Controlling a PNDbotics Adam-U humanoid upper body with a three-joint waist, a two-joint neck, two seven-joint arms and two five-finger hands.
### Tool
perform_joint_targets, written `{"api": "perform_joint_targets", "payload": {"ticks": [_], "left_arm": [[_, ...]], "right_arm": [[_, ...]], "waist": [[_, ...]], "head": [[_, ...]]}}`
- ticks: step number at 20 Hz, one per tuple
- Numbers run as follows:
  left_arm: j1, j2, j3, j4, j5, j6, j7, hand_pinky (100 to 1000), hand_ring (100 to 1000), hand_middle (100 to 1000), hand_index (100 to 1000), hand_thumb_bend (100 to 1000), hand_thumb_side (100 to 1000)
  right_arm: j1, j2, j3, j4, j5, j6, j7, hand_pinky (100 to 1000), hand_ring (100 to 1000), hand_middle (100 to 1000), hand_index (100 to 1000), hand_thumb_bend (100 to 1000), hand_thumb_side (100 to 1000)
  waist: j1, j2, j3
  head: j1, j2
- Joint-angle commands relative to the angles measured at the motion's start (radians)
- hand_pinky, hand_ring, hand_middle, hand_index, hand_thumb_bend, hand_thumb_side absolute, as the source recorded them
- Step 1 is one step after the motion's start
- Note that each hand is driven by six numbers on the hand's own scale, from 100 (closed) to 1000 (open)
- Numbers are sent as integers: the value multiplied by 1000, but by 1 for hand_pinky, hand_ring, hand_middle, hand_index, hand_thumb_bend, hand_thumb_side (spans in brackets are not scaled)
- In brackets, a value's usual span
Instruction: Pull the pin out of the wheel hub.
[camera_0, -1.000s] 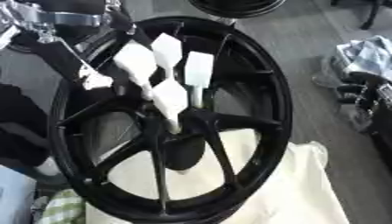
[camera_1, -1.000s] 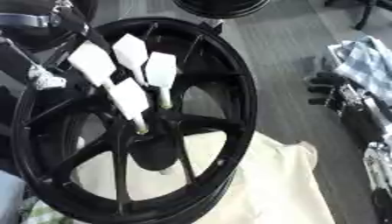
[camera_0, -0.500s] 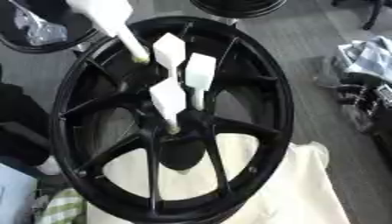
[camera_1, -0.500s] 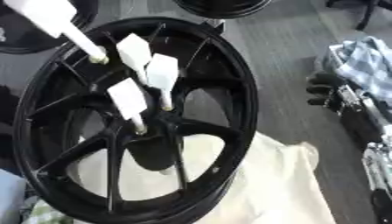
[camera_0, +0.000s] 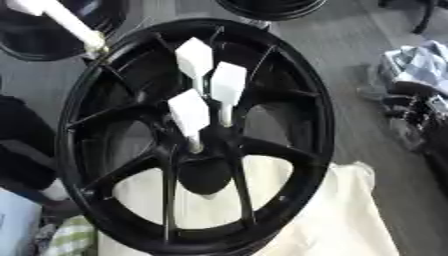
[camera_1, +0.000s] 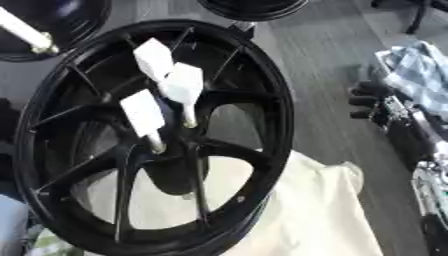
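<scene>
A large black spoked wheel (camera_0: 325, 125) lies tilted across the middle of the view. Three white pins with block-shaped heads stand close together near its hub (camera_0: 206, 150): one at the back (camera_0: 194, 57), one to the right (camera_0: 229, 82) and one in front (camera_0: 189, 112). A fourth white pin (camera_0: 68, 24) hangs free above the wheel's upper-left rim, its metal tip pointing down to the right. Its upper end runs out of the top-left corner, so what holds it is hidden. Only my right hand shows, at the right edge of both views.
A cream cloth (camera_0: 341, 220) lies under the wheel's near side. Another black wheel (camera_0: 271, 7) sits at the top edge and a dark round object (camera_0: 48, 47) at the upper left. Checked fabric (camera_1: 411, 70) lies on the right, beside my right hand.
The fourth pin has moved up and to the left, from beside the other three pins to beyond the rim. The hand parts seen at the top left a second ago are gone.
</scene>
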Motion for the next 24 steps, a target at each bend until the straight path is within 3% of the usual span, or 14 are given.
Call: {"api": "perform_joint_targets", "payload": {"ticks": [1, 6, 16, 17, 19, 22, 24], "left_arm": [[51, 85, 78, -3, -5, -75, -45, 727, 506, 356, 298, 100, 244], [175, 121, 155, 65, -75, -58, 25, 729, 509, 360, 307, 100, 245], [306, 100, 217, 156, -303, -57, 123, 778, 586, 460, 437, 100, 258], [318, 97, 220, 156, -320, -56, 132, 803, 621, 503, 525, 100, 261], [343, 90, 225, 160, -350, -51, 134, 892, 770, 720, 839, 100, 275], [372, 85, 229, 163, -421, -55, 92, 939, 831, 792, 909, 151, 295], [383, 79, 234, 172, -461, -64, 66, 955, 847, 807, 925, 100, 485]], "right_arm": [[-7, -22, -15, -12, 2, -1, -9, 718, 796, 766, 820, 100, 784], [-4, -24, -24, -14, -2, -1, -18, 718, 796, 766, 820, 100, 781], [-1, -22, -29, -14, -5, -3, -22, 719, 797, 767, 821, 100, 781], [0, -22, -30, -14, -5, -3, -22, 719, 797, 767, 821, 100, 782], [2, -22, -30, -14, -3, -3, -23, 719, 798, 767, 821, 100, 781], [4, -22, -30, -14, -2, -4, -24, 719, 798, 768, 821, 100, 781], [5, -23, -30, -15, -3, -4, -24, 719, 798, 768, 821, 100, 780]], "waist": [[-2, -13, 3], [0, -13, 6], [-5, -13, 10], [-5, -13, 11], [-5, -15, 14], [-5, -16, 16], [-6, -17, 17]], "head": [[-5, -8], [-9, -4], [18, 2], [18, 1], [16, 1], [11, -2], [8, -4]]}}
